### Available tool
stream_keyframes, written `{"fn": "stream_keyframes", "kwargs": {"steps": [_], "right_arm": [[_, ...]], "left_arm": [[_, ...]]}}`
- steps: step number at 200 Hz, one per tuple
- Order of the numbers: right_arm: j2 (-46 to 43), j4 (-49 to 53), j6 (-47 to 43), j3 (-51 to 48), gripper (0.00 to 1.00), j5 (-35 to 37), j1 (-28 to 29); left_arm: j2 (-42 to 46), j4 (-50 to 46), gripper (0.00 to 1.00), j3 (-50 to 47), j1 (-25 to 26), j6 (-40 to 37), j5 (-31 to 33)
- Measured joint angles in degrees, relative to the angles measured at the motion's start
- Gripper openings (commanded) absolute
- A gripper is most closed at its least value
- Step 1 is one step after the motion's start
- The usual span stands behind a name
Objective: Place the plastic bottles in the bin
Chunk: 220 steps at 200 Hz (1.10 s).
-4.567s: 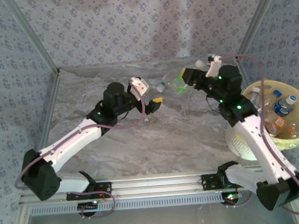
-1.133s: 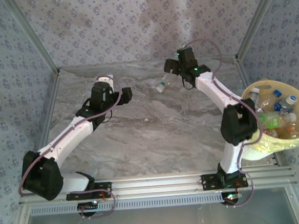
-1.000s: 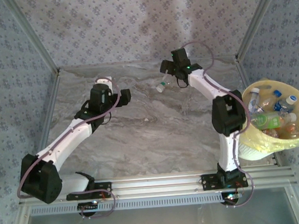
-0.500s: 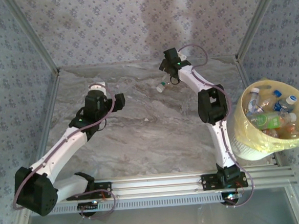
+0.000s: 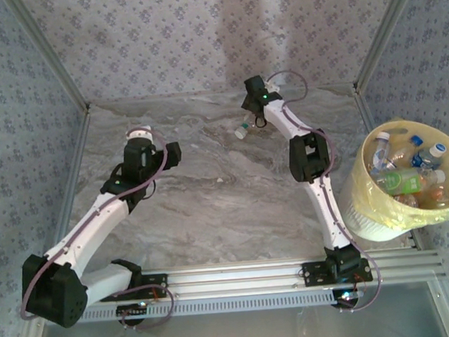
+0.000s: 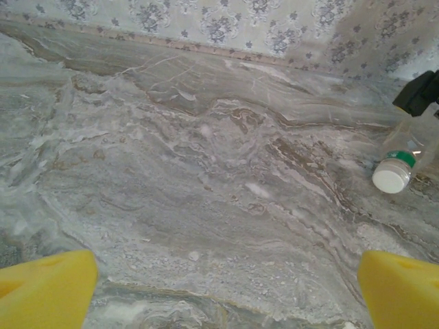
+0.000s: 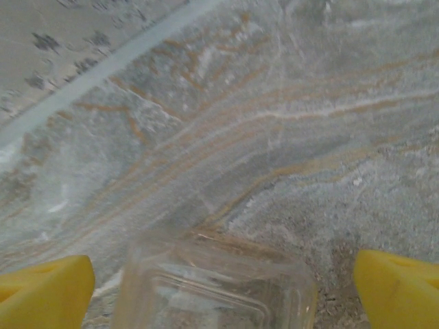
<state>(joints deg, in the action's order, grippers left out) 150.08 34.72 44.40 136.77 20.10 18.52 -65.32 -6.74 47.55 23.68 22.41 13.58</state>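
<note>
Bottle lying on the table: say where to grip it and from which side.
Grip the bottle across its clear body, from above: it lies on its side, and the right gripper has open jaws either side of its base end.

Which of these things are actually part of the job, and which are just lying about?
Part of the job: pale-yellow bin; bottles inside it; clear bottle lying flat; open right gripper at that bottle.
Just surroundings: marble table; patterned walls; metal frame.
</note>
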Motion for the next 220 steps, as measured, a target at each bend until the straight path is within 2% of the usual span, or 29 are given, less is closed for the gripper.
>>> {"fn": "stream_keyframes", "kwargs": {"steps": [48,101,159,220], "right_arm": [[0.6,1.1,1.1,0.0,0.90,-1.4,0.0],[0.3,-0.4,1.1,-1.7,0.75,-1.0,0.2],[-5.7,-9.0,-0.4,-13.4,0.61,-0.8,0.5],[-22.0,-23.7,-8.9,-34.0,0.55,0.4,2.0]], "left_arm": [[0.0,-0.2,0.98,-0.1,-0.5,0.4,-0.1],[0.0,-0.2,0.98,-0.1,-0.5,1.1,0.0],[0.0,-0.5,0.98,-0.2,-0.8,1.2,0.0],[0.0,-0.8,0.98,-0.3,-0.9,1.9,-0.3]]}}
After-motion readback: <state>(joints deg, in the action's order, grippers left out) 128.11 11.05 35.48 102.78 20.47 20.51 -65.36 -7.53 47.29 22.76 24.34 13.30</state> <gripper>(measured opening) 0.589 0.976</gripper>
